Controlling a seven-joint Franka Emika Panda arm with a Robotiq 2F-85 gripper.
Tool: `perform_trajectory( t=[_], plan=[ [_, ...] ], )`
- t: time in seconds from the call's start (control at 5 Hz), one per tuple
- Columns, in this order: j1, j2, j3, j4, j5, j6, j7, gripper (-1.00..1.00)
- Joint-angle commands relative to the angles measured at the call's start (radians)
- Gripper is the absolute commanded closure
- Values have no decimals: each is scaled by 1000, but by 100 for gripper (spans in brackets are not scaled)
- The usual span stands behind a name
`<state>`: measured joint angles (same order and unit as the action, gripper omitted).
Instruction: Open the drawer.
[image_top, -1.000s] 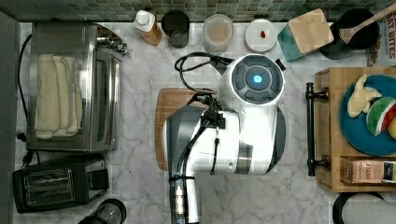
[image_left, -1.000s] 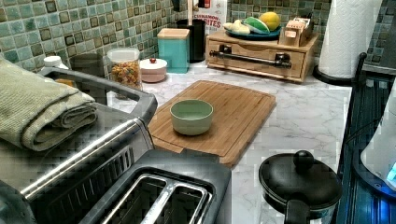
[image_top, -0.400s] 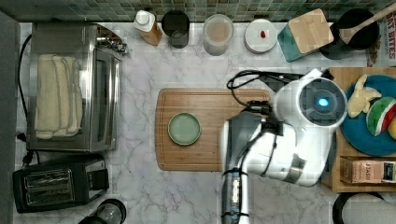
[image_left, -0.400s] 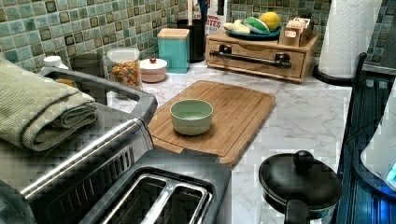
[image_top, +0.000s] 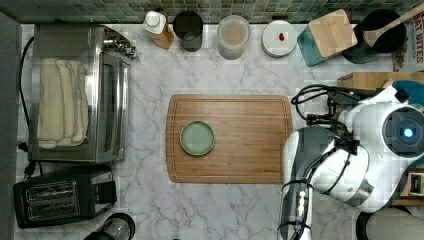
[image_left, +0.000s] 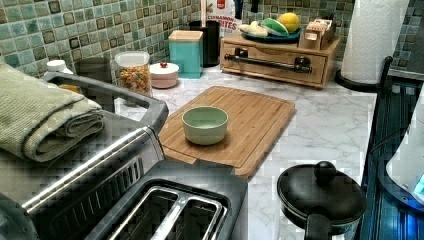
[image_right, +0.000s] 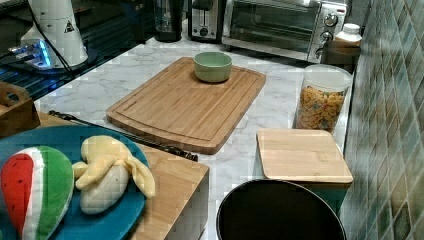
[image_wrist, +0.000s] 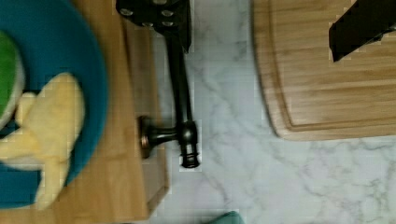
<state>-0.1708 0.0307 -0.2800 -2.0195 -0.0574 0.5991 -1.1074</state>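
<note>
Surface: white marble surface (image_left: 330, 115) under a green tiled wall, and it's a busy kitchen out there!
Middle: a cutting board (image_top: 235, 137) with a green bowl (image_top: 197, 137) on it, sitting out of the action.
Drawer: the drawer (image_left: 275, 62) sits at the far end of the surface in the left view, front flush with its wooden box, so it's shut (no gap showing anywhere).
Handle: the black bar handle (image_wrist: 180, 93) runs along the drawer front on its posts, one post in plain sight in the wrist view.
On top: a blue plate (image_right: 60, 220) of toy fruit rides on the box above.
Arm: the arm (image_top: 350, 155) hangs over the box at the top view's right.
Pincer: the pincer (image_wrist: 254, 18) is released, one finger (image_wrist: 159, 14) well above the bar, the other out over the board, the bar just inside the near one.
Progress: approach is still under way; closing on the bar and the pull are all left.
</note>
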Motion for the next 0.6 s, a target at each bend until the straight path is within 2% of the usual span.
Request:
perform_trajectory(
  t=[0.2,0.6],
  plan=[
    [-66,78,-14,-11,-21,115,-207,-100],
    [-124,139,-14,-39,40,202,-338,-100]
  ],
)
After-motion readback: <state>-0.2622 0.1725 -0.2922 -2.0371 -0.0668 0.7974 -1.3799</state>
